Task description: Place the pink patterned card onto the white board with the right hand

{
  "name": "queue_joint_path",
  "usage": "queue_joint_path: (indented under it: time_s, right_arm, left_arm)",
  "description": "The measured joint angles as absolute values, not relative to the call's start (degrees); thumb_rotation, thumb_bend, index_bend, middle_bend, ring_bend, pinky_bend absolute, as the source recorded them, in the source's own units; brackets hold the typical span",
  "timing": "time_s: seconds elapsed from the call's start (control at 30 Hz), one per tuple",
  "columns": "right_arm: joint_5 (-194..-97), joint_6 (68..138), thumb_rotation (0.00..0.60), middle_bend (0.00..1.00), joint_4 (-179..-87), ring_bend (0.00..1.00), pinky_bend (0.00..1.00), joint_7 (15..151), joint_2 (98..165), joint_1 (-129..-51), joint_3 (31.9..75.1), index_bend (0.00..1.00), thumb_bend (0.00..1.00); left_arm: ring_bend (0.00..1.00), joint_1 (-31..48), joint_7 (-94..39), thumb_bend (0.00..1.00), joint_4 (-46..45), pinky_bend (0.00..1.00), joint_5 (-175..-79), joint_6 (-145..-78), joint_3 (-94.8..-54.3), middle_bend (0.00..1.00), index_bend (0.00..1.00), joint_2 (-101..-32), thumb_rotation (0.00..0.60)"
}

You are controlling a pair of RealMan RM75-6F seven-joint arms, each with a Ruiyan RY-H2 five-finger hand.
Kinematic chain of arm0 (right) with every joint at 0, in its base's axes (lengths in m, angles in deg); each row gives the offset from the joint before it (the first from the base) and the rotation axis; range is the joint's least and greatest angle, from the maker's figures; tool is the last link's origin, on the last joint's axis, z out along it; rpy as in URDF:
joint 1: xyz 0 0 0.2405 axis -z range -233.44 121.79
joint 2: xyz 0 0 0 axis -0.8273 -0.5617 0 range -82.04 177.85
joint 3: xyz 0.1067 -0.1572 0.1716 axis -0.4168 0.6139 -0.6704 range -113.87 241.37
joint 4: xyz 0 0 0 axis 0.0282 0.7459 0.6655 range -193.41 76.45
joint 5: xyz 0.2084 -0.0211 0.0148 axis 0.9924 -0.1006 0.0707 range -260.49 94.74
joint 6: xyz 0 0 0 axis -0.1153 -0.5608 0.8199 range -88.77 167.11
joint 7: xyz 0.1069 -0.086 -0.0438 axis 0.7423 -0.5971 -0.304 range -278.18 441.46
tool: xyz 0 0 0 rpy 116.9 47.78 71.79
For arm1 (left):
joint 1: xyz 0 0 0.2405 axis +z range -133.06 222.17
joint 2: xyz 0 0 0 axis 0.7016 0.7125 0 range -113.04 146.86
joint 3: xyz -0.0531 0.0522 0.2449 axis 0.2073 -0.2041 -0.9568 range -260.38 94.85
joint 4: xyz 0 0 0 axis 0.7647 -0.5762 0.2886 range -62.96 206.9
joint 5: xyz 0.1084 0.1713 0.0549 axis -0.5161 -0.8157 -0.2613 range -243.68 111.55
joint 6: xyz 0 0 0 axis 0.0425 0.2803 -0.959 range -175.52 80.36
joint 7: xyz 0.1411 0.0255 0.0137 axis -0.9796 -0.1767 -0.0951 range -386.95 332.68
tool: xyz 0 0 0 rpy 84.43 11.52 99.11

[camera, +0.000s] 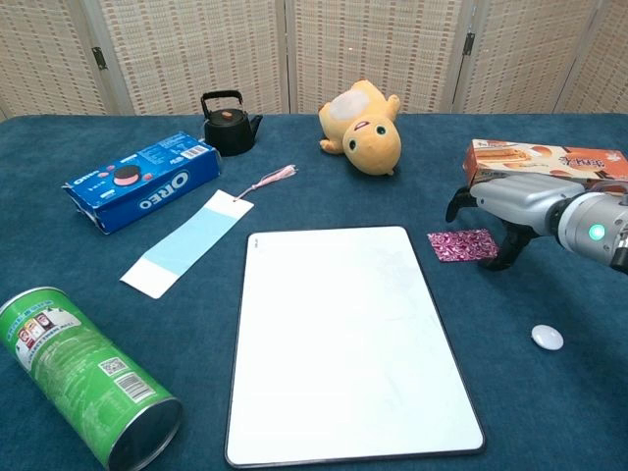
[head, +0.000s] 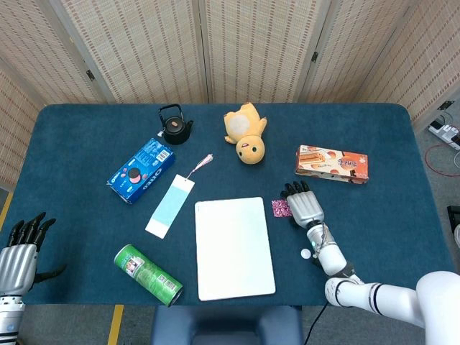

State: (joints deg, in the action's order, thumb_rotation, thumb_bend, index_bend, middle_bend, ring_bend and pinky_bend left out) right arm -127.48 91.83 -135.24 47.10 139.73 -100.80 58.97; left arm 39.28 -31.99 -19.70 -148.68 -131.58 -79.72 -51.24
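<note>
One pink patterned card [camera: 462, 244] lies flat on the blue table [head: 402, 215], just beside the right hand [camera: 505, 207], on its inner side and between it and the one white board [camera: 342, 339]. The card is off the board, near that board's upper right corner. The right hand hovers with fingers spread and curved downward, holding nothing; whether its fingertips [camera: 502, 263] touch the cloth cannot be told. The left hand [head: 20, 251] hangs at the left edge of the table, well apart, fingers open and empty.

Behind the right hand sits one snack box [camera: 545, 160]; on its near side lies one small white disc [camera: 548, 337]. Far across the board are one blue bookmark with tassel [camera: 189, 242], one Oreo packet [camera: 139, 182], one green canister [camera: 86, 376], one black teapot [camera: 229, 123] and one yellow plush toy [camera: 363, 129]. Nothing lies between card and board.
</note>
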Motion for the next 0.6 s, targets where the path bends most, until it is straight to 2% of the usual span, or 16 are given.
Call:
queue_joint_path:
  time_s: [0.6]
  right_arm:
    - [-126.17,91.14,0.600,0.14,-133.13,0.02,0.00,45.16,141.37,-101.11,58.47,0.26,0.35]
  left_arm:
    - [0.13,39.55,-31.32,0.15,-19.03,0.00,-148.51,-131.69,-79.78,0.07,0.16,-51.37,0.600]
